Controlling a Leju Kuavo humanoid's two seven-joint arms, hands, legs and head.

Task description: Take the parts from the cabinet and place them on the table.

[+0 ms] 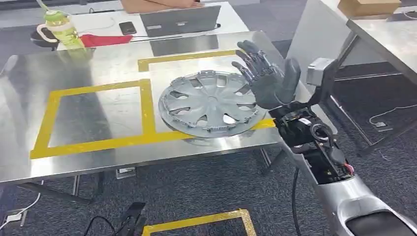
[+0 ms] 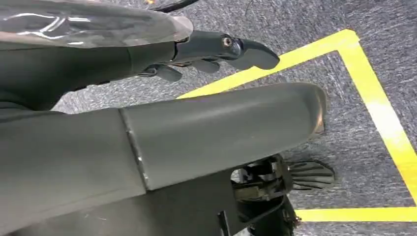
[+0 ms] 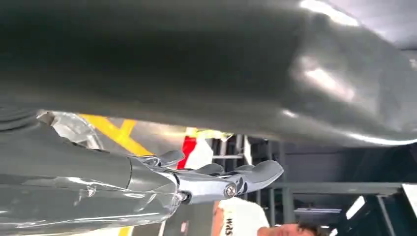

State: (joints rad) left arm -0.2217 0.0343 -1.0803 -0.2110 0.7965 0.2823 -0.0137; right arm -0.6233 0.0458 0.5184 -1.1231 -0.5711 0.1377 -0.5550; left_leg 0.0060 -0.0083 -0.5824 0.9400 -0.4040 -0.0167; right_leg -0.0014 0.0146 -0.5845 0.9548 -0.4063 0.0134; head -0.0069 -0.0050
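Grey carpet marked with yellow floor tape [image 1: 206, 221] is seen beneath a stainless-steel table [image 1: 29, 83], whose top is sectioned by yellow tape lines [image 1: 93, 143] into rectangles. One silver-grey wheel cover [image 1: 212, 104], the task's part, is recorded lying flat on the table, just right of the tape line between the two marked rectangles and reaching close to the table's near edge. The right arm [image 1: 344, 191] is raised from the lower right, forearm angled up toward the table, its silver shell giving way to exposed dark wrist mechanics and wiring. The right hand [image 1: 268, 78] is held upright over the far right portion of the wheel cover, palm turned toward the head camera, fingers [image 1: 248, 51] spread and extended, thumb [image 1: 292, 73] standing apart; nothing is held. Whether the hand touches the cover's rim cannot be told. The left hand [image 2: 216, 49] is shown in the left wrist view hanging above the carpet, fingers loosely extended and holding nothing, with yellow floor tape beyond them. Also noted at the table's far side: a green bottle [image 1: 61, 27], a red cloth [image 1: 105, 39], a black phone [image 1: 128, 27], a grey laptop [image 1: 179, 20]. A second table [image 1: 388, 34] with a cardboard box [image 1: 369, 7] is placed at the right.
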